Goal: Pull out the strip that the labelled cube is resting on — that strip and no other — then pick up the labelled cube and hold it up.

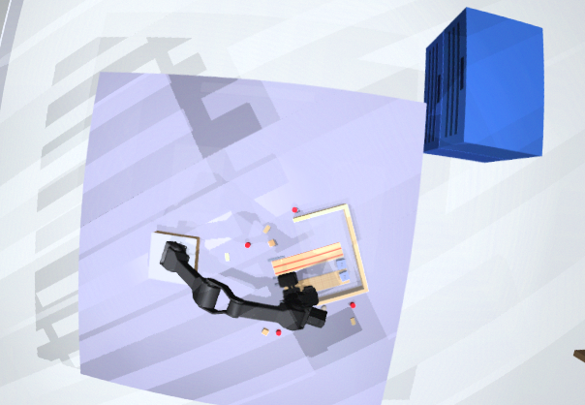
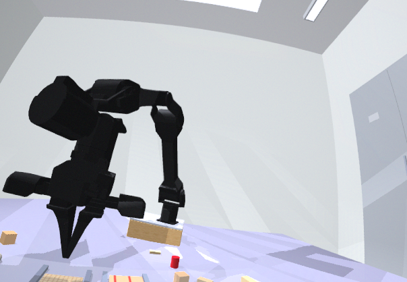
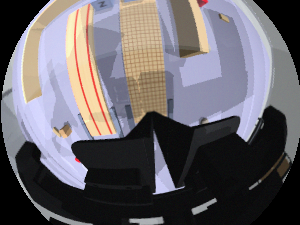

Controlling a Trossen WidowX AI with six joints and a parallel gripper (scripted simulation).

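Two pale blue cubes stand at the far end of the strips: one cube [image 1: 341, 264] [image 3: 102, 5] shows a dark letter on top, and the other cube [image 1: 344, 275] [image 3: 132, 0] is cut off by the wrist view's top edge. A strip with red lines [image 1: 310, 257] [image 3: 86, 64] [image 2: 126, 278] lies beside a strip with a grid pattern [image 1: 320, 282] [image 3: 145, 54] [image 2: 64, 278]. Which strip bears which cube is hard to tell. My gripper [image 2: 67, 256] [image 3: 150, 115] is shut and empty, its tips above the near end of the grid strip; the top view hides the tips.
A low wooden wall [image 1: 355, 251] [image 3: 32, 74] surrounds the strips on three sides. Short blue-grey guides [image 2: 88, 275] [image 3: 170, 106] flank their near ends. Several small wooden blocks and red cylinders lie around, one red cylinder [image 1: 248, 244] [image 2: 174, 262] between base and strips.
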